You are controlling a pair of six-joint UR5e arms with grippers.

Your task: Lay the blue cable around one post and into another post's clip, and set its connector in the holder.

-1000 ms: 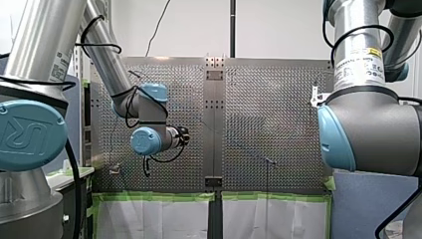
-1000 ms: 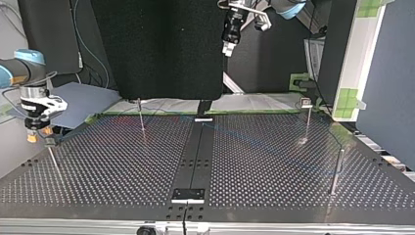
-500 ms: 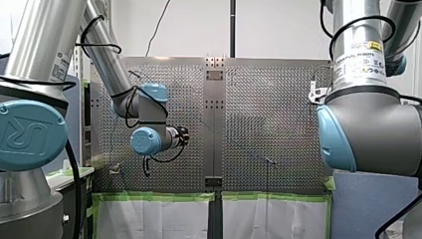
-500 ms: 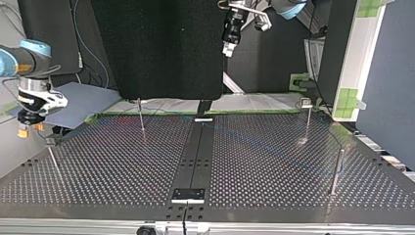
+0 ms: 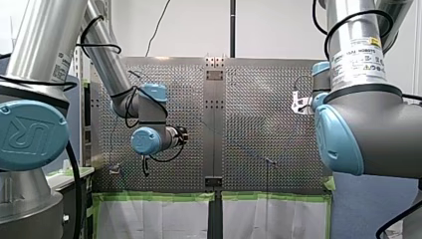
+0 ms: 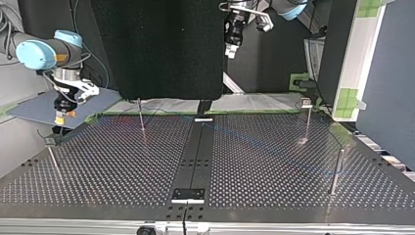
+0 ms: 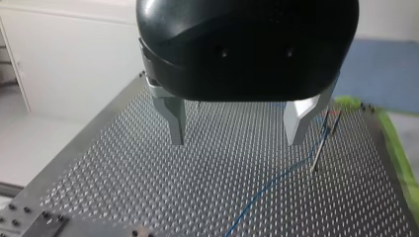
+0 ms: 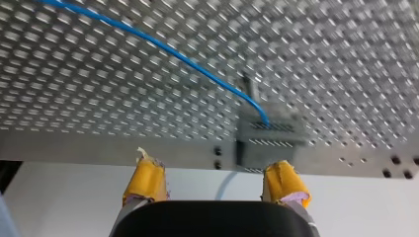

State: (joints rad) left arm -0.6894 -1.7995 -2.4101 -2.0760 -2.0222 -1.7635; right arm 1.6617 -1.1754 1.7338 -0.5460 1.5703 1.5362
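Cable, thin, blue [image 8: 163, 47]: lies on the perforated metal table [image 8: 99, 98] and runs slantwise to a small grey ribbed block [image 8: 271, 136], which it touches. Our right gripper [image 8: 213, 168], yellow pads [image 8: 148, 180] spread and empty, has that block just ahead, nearer one pad. Our left gripper [image 7: 236, 138], metal fingers apart and empty, hangs well above the cable's other stretch. We judge the right arm nearer, with the cable crossing its opening obliquely.

Four posts are rising from the surface [image 6: 122, 166]: a far post [image 6: 141, 119] and an edge post [image 6: 52, 157] at the top view's left, a clip-topped post [image 6: 307, 121] and a near post [image 6: 335, 171] at its right. Between them the middle is lying open, the blue cable [image 8: 163, 49] running low across it. My right end effector [image 6: 59, 116] is hovering near the edge post.
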